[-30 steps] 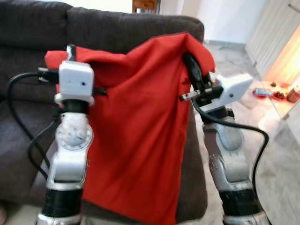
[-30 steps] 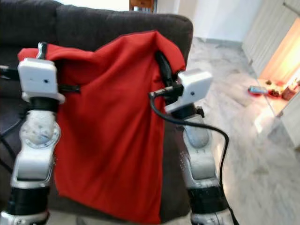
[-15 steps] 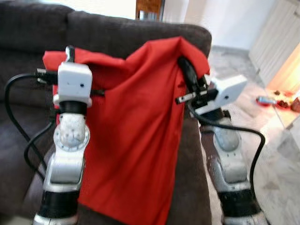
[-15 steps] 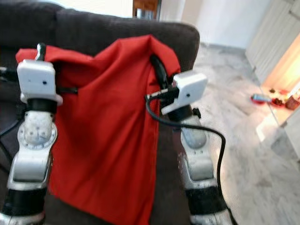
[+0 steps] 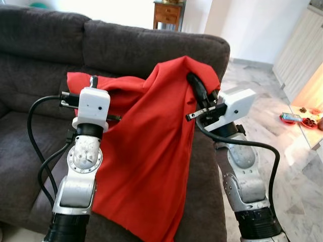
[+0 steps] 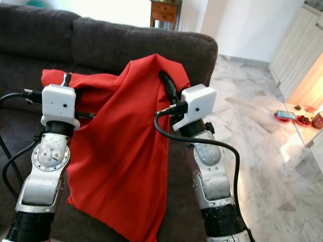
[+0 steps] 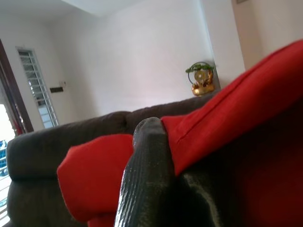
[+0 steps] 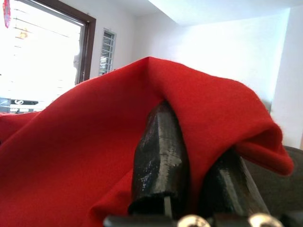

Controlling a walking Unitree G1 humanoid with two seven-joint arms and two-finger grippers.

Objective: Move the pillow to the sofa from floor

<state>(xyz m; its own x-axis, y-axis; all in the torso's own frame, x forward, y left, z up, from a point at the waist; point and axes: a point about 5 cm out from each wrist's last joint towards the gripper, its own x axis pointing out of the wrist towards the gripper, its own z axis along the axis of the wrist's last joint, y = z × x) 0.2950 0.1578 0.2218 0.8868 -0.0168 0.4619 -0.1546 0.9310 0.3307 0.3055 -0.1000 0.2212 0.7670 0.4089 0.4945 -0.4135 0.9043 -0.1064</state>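
Both arms raised. Left claw (image 5: 92,80) at 10 o'clock, right claw (image 5: 198,86) at 2 o'clock, each clamped tight on the top edge of the red pillow (image 5: 151,161). Pillow hangs limp between them, clear of the floor, draped against the dark sofa (image 5: 126,48) front. Beyond at 12 o'clock, sofa backrest, then wooden cabinet (image 5: 169,12)

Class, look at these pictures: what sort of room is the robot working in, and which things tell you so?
Most likely a home living room: a dark grey sofa, a small wooden side table by the wall, and a marble-tiled floor.
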